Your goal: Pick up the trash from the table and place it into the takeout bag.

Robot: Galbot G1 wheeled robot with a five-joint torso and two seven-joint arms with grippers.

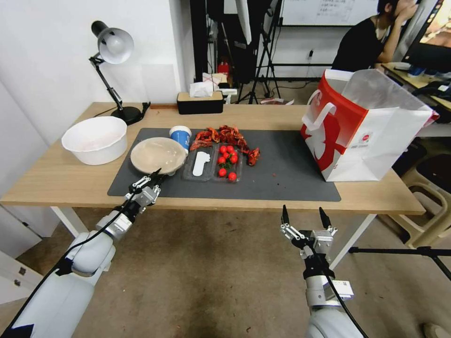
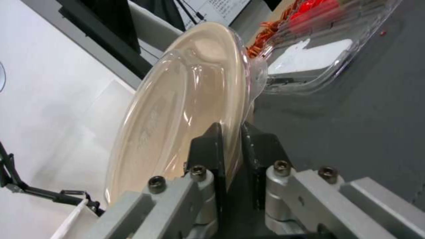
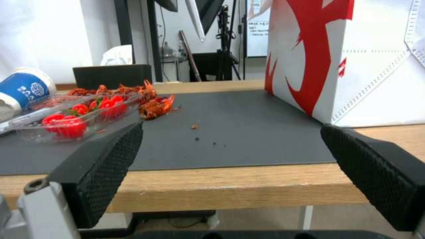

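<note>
While the head view takes in the whole table (image 1: 56,180), the left wrist view shows what it cannot: the left gripper (image 1: 156,174) has its fingers (image 2: 208,146) closed tight on the rim of the beige shallow bowl (image 1: 157,155), which wears a clear glossy lid and sits tilted on the dark mat's (image 1: 282,180) left part. Near the tabletop's right edge stands the takeout bag (image 1: 366,141), upright and open-topped, white with a red side, a white loop handle and a small red logo too small to read. Just in front of the table's front edge the right gripper (image 1: 304,217) hangs spread wide, holding nothing.
</note>
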